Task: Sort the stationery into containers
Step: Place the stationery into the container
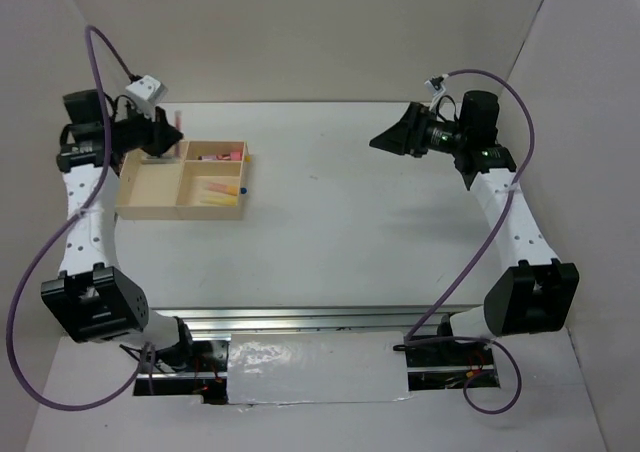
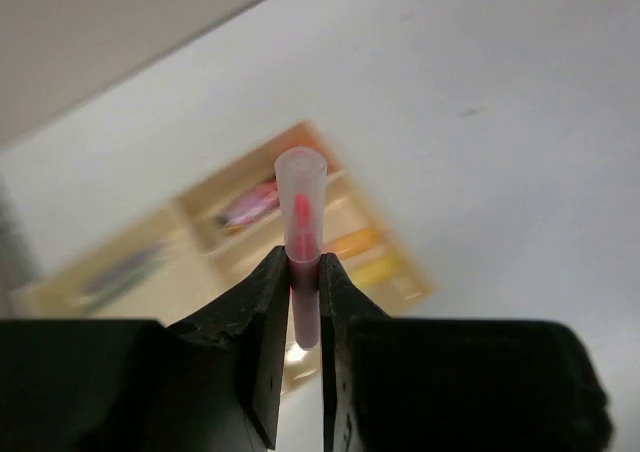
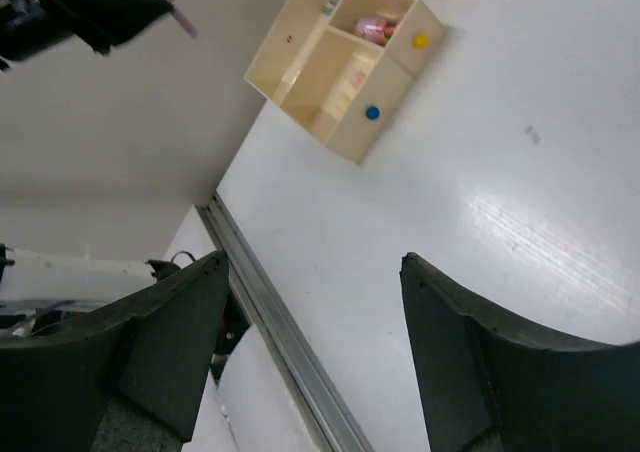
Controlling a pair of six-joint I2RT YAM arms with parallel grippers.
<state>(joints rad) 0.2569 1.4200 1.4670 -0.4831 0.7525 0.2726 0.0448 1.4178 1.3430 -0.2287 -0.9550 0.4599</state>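
The left gripper was closed on a thin pink pen. In the left wrist view the two fingers pressed the pen from both sides, and its pale translucent end stood out beyond the tips. From above, this gripper was over the far left corner of the tray, and the pen pointed away from the arm bases. I could not tell if the pen touched the tray.

The tray stood on the left part of the table, well apart from the right arm. A pink highlighter lay in its far right compartment. Two markers, one of them yellow, lay in the near right compartment. The large left compartment looked bare at its near end. Something grey lay at its far end under the gripper, too blurred to name. On the tray's right wall there were two small dots, one blue and one yellow.

The right gripper was wide open, with nothing between its fingers. It was raised over the far right part of the table and turned toward the tray.
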